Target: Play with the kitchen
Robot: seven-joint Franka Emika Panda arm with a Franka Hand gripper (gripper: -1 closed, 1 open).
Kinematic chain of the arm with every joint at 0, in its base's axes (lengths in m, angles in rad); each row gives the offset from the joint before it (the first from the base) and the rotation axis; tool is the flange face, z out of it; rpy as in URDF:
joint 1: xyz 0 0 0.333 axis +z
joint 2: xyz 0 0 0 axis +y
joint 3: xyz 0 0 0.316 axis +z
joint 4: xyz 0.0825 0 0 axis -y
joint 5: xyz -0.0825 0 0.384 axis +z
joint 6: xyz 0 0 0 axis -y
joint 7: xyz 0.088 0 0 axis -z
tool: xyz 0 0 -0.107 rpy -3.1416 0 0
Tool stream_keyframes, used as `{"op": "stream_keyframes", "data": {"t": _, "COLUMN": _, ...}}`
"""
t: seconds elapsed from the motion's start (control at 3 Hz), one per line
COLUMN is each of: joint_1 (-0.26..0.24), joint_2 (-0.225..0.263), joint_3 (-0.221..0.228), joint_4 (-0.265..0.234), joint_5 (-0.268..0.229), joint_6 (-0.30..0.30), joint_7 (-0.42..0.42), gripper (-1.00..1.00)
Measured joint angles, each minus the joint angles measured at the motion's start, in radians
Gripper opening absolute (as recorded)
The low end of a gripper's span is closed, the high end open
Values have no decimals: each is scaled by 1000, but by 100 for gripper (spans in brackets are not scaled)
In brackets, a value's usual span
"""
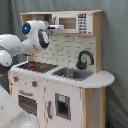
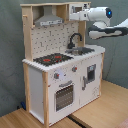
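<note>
My arm is raised to the top of the toy kitchen (image 2: 55, 75), which stands on a wooden floor (image 2: 100, 107) against a grey backdrop (image 1: 117, 55). My pincer (image 2: 74, 16) sits at the small microwave cabinet (image 1: 74, 23) on the upper shelf — in the second exterior view the white tip lies against the cabinet's front. Whether my fingers are apart or together I cannot tell; neither exterior view shows them distinctly. I judge the step in hand to be working the microwave door. To do it well I should keep the wrist level, stay clear of the grey hood (image 2: 49, 20) and the black faucet (image 2: 75, 39) below — and pull slowly along the door's swing so the light cabinet does not rock.
</note>
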Motion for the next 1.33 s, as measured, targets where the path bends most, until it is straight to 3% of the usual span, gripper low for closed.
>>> {"op": "stream_keyframes", "data": {"t": 1.33, "joint_1": 300, "joint_2": -1, "joint_3": -236, "joint_4": -139, "joint_5": 0, "joint_6": 28, "joint_7": -51, "gripper": -100}}
